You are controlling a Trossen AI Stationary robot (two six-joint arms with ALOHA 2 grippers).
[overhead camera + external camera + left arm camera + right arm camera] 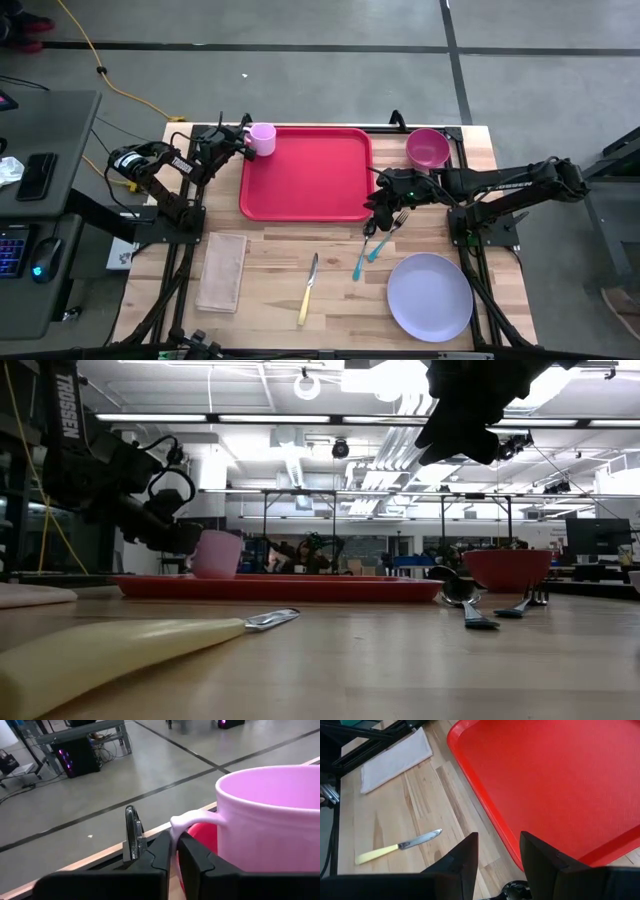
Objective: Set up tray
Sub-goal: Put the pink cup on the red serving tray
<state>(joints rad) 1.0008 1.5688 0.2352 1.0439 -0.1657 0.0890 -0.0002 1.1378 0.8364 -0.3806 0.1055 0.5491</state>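
Wood-grain tabletop [280, 290] fills my overhead feed, and I read it from the left. At about nine o'clock lies a folded beige cloth [222, 271], flat on the boards. Above it, near ten o'clock, my left gripper [243, 143] is pinching the handle of a pink mug [263, 139]; on the wrist feed both dark fingers [162, 855] press on the thin loop of the handle. From the level view the mug sits at the tray's far left corner, though I cannot tell whether its base touches the surface.

The tray [306, 172] sits at twelve o'clock, centred toward the far edge: flat red plastic, rectangular with rounded corners and a low raised rim, its bed bare apart from that mug corner.

Toward six o'clock a knife with a pale yellow handle [308, 290] lies alone on the wood. Right of it, my right gripper [377, 210] hangs just off the tray's near right corner, fingers spread with nothing between them. Beside it lie a fork [386, 237] and a teal-handled spoon [361, 257]. At one o'clock is a magenta bowl [428, 148]; at four o'clock, a round lavender plate [430, 296].
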